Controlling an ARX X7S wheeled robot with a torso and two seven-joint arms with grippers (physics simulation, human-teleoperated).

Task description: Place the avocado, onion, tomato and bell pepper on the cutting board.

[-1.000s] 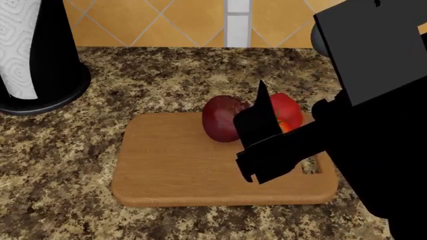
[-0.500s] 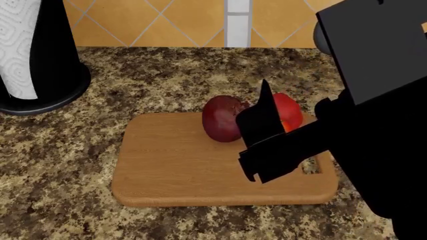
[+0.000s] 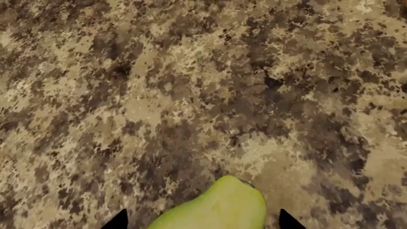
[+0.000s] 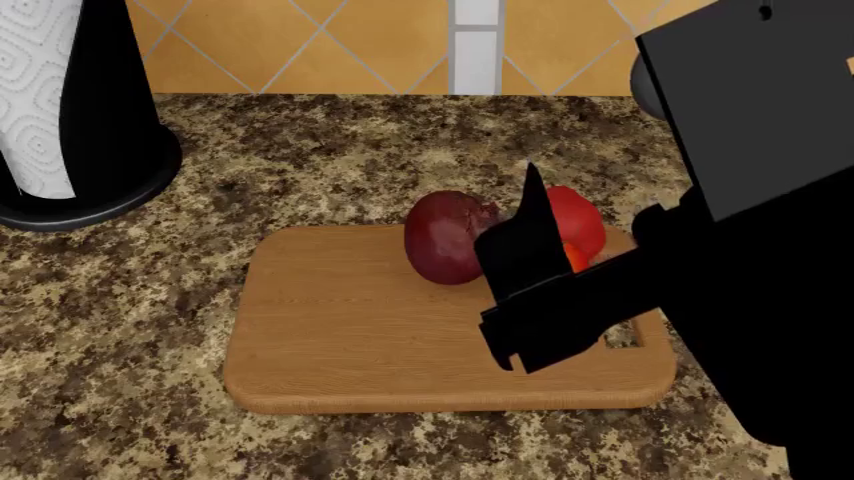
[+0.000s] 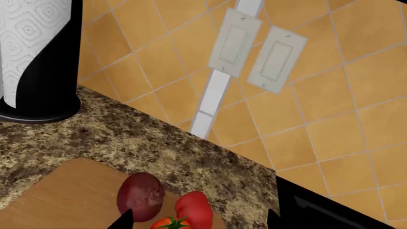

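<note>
your left gripper (image 3: 202, 224) is clamped on the smooth yellow-green avocado (image 3: 219, 206) over the speckled granite counter (image 3: 190, 95). your right gripper (image 5: 197, 220) has its fingers apart above the wooden cutting board (image 4: 360, 320), where the round maroon onion (image 4: 447, 238), the lumpy red pepper (image 4: 577, 222) and the glossy tomato (image 5: 170, 223) sit close together.

onion (image 4: 446, 238) on cutting board (image 4: 360, 330), bell pepper (image 4: 577, 222) right of it

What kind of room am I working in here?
Most likely a kitchen: a speckled granite counter, a tiled wall with light switches, a paper towel roll and a cutting board holding vegetables.
</note>
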